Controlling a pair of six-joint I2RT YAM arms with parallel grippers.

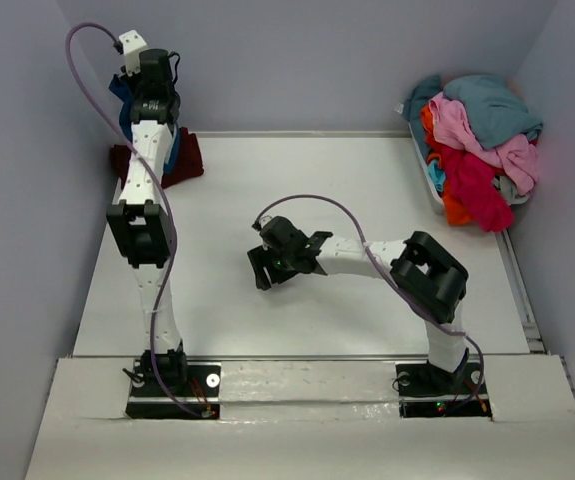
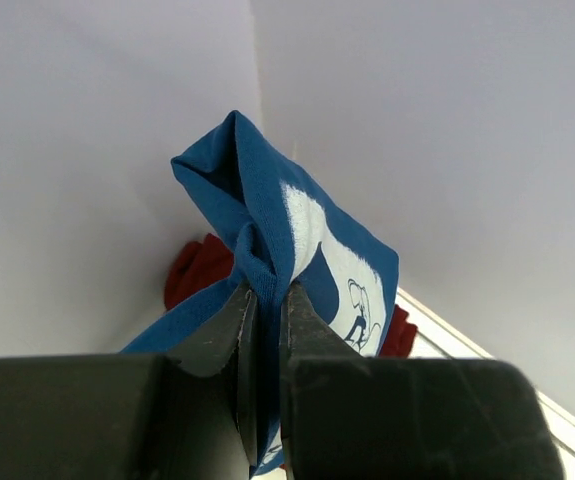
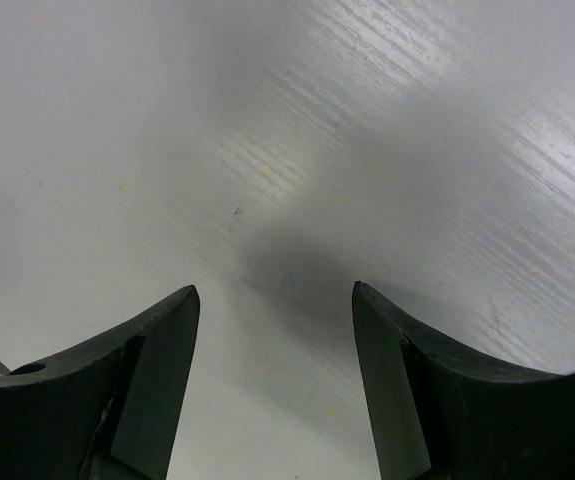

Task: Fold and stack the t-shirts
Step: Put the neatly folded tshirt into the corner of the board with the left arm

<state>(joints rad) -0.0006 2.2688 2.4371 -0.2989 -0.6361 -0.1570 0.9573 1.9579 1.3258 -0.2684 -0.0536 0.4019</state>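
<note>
Left wrist view: a blue t-shirt [image 2: 267, 210] with a white cartoon print hangs bunched in the left gripper [image 2: 269, 292]. The two dark fingers [image 2: 229, 330] are pressed nearly together, with a thick fold of the cloth pinched between them. The cloth rises above the fingertips in a rumpled peak and also trails down past them on both sides. In the top external view the same blue t-shirt [image 1: 122, 100] is raised above the table's far left corner, mostly hidden behind the left arm, with only blue edges showing on either side of the wrist.

A dark maroon t-shirt [image 1: 189, 155] lies folded on the table [image 1: 347, 180] at that far left corner. From the wrist camera it shows as a red-brown patch [image 2: 197, 270] on either side of the hanging blue cloth. Whether the blue cloth's lower end touches the table cannot be told.

The other t-shirts are heaped in a pale bin [image 1: 434, 190] at the table's far right corner. A teal one [image 1: 487, 105] is on top, a pink one [image 1: 467, 125] is draped across the heap, a deep red one [image 1: 472, 180] spills over the near side, and a strip of orange [image 1: 454, 210] shows low down.

The right gripper [image 1: 263, 268] hovers low over the middle of the table, its arm bent in from the table's near right side. In the right wrist view its fingers [image 3: 157, 350] stand well apart, with only bare, lightly scuffed table surface between them. It holds nothing, and its shadow falls on the table just ahead of the fingertips.
</note>
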